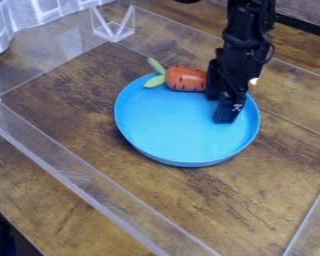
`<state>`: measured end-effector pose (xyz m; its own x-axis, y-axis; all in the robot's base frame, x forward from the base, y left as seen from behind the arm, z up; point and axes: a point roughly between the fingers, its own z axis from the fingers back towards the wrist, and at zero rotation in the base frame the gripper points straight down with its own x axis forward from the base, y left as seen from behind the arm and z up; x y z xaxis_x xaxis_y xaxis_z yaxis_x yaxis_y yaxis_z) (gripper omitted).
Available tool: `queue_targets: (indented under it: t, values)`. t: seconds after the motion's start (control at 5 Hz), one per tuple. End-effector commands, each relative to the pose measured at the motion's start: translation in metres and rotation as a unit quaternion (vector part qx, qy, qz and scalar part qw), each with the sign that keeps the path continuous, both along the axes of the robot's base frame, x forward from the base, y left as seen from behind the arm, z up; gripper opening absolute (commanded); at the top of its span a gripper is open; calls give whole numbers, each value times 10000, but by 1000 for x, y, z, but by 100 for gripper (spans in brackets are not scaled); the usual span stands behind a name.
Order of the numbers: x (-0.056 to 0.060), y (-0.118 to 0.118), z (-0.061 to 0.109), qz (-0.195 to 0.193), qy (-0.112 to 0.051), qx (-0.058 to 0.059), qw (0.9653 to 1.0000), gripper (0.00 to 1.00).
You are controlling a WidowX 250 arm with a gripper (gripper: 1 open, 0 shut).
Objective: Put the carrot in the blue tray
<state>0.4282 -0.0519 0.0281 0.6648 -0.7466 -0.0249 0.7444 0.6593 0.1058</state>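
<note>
The blue tray [163, 135] lies in the middle of the wooden table. The carrot [187, 78] rests across the tray's far rim, its pale green leafy tip [155, 76] pointing left over the table. My black gripper [230, 108] hangs over the right part of the tray, just right of the carrot and up against it. Its fingers point down at the tray and stand open, and nothing is between them.
A clear plastic barrier [69, 165] runs along the table's left and front sides. A clear plastic stand [112, 20] sits at the back left. Dark wooden tabletop [276, 190] surrounds the tray.
</note>
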Motion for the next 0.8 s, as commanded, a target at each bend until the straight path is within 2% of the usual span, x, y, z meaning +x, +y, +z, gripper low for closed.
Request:
queue_targets:
  t: [0.0, 0.6]
  values:
    - [7, -3, 8, -42, -212, -21, 9998, 100]
    - [13, -5, -6, -36, -177, -32, 9998, 100]
